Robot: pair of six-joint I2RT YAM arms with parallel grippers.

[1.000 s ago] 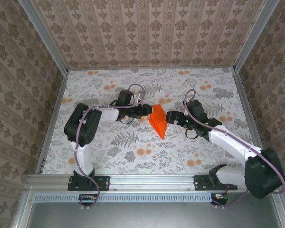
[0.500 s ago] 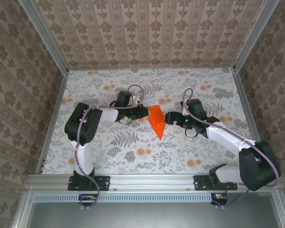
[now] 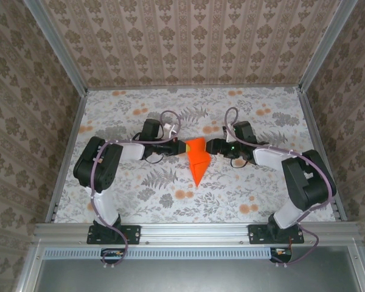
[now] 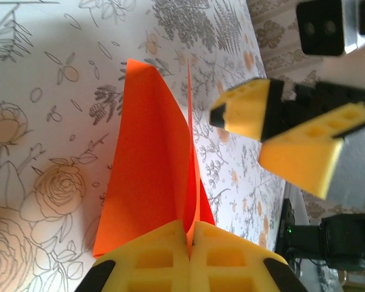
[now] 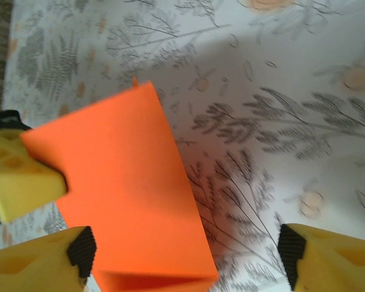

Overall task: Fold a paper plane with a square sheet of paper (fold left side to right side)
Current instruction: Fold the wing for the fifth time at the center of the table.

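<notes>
While the left claw (image 4: 190, 234) is squeezed tight on an edge of the square sheet of paper (image 4: 149, 158), the right claw (image 5: 185, 246) gapes wide just beside it and holds nothing. The folded sheet sits in the middle of the counter (image 3: 140, 188), well away from the walls (image 3: 188, 42), with bare counter all around. Since a second ago it has slid a little to the left.

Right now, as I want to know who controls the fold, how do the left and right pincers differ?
The left pincer is shut, clamping an edge of the orange paper; the right pincer is open, fingers spread wide. The left one holds the paper; the right one grips nothing. Both have yellow fingers and meet at the paper from opposite sides.
</notes>
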